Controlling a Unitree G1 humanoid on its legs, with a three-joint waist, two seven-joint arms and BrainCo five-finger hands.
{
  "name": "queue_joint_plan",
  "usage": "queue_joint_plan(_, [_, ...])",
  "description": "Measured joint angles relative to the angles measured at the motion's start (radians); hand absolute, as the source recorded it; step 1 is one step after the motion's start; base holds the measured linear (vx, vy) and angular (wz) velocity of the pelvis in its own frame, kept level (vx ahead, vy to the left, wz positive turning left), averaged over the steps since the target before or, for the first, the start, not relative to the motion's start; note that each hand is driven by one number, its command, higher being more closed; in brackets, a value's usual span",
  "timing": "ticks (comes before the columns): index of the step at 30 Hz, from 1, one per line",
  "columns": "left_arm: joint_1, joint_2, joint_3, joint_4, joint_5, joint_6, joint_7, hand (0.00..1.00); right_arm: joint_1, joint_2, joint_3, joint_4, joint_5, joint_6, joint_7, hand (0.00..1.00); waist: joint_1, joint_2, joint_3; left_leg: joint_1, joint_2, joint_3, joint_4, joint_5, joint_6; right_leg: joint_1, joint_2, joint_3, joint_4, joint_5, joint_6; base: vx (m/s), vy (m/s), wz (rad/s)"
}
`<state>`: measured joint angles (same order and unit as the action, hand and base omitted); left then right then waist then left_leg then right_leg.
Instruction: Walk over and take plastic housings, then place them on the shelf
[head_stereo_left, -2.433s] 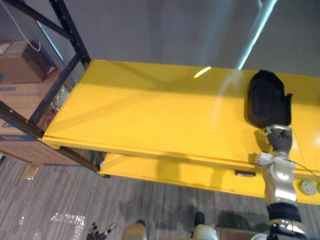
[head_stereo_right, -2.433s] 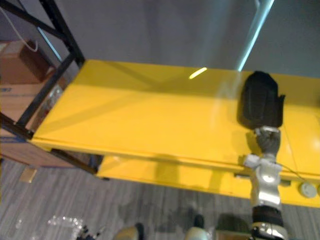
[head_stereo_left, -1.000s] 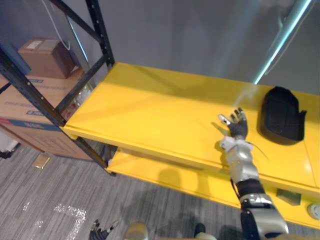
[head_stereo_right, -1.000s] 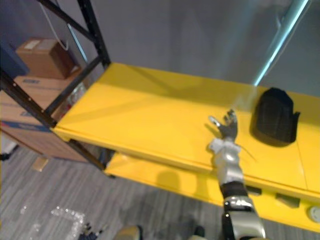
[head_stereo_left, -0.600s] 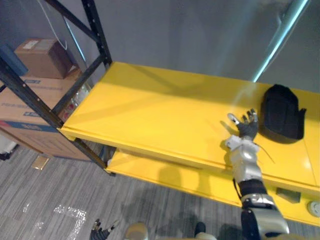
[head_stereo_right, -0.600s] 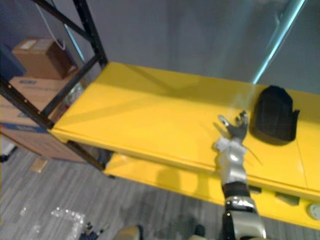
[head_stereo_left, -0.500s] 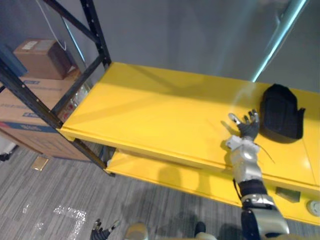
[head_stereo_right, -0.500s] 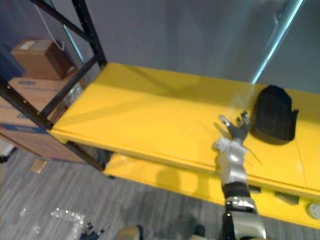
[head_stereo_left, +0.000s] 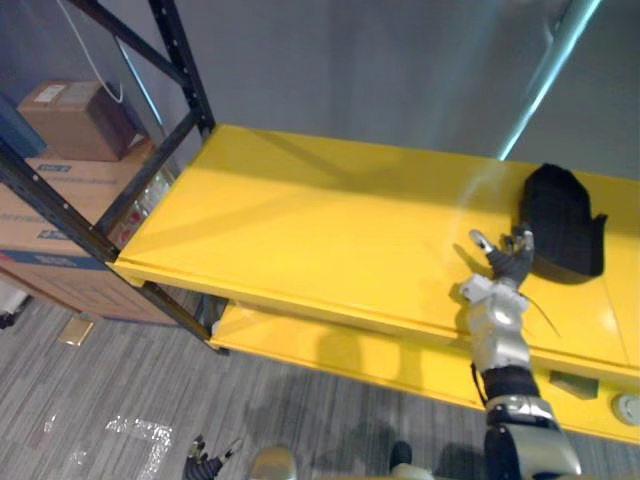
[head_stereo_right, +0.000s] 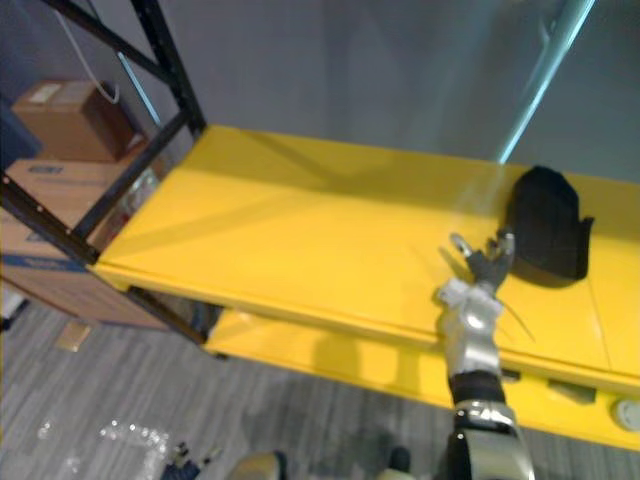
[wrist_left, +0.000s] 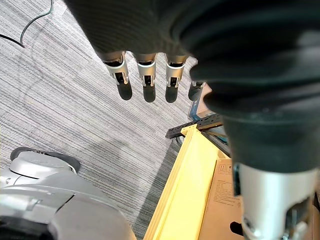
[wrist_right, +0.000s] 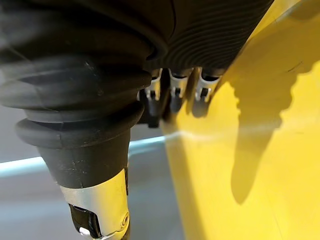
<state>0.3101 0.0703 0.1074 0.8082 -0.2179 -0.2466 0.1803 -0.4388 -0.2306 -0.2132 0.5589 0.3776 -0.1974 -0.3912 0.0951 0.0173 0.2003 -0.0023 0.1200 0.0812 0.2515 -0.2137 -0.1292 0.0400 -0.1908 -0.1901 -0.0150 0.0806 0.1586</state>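
A black plastic housing (head_stereo_left: 562, 222) lies on the right part of the yellow top shelf (head_stereo_left: 320, 230). My right hand (head_stereo_left: 508, 262) is stretched out over the shelf just left of the housing. It is open, its fingers straight and spread, with the fingertips at the housing's near left edge and nothing held. In the right wrist view its fingers (wrist_right: 175, 90) point along the yellow surface. My left hand (head_stereo_left: 205, 463) hangs low over the grey carpet, open and empty, its fingers (wrist_left: 146, 75) straight.
Black rack uprights (head_stereo_left: 185, 70) frame the shelf's left end, with cardboard boxes (head_stereo_left: 70, 115) stacked beyond them. A lower yellow shelf (head_stereo_left: 350, 350) sticks out below and carries a small white round part (head_stereo_left: 626, 407) at far right. A grey wall stands behind.
My right hand has opened and moved to the left across the shelf, from the housing's near edge to just left of it. The housing has stayed put. The view has shifted slightly.
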Motion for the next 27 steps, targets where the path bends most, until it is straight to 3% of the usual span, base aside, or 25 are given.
queue_joint_plan(27, [-0.024, 0.0, -0.002, -0.001, -0.001, 0.001, 0.0, 0.0, 0.017, 0.0, -0.003, -0.041, -0.008, 0.0, -0.045, 0.0, -0.001, 0.01, 0.01, -0.018, 0.009, -0.005, 0.038, -0.024, 0.0, -0.004, 0.003, 0.0, 0.012, -0.006, -0.007, 0.0, 0.0, 0.0])
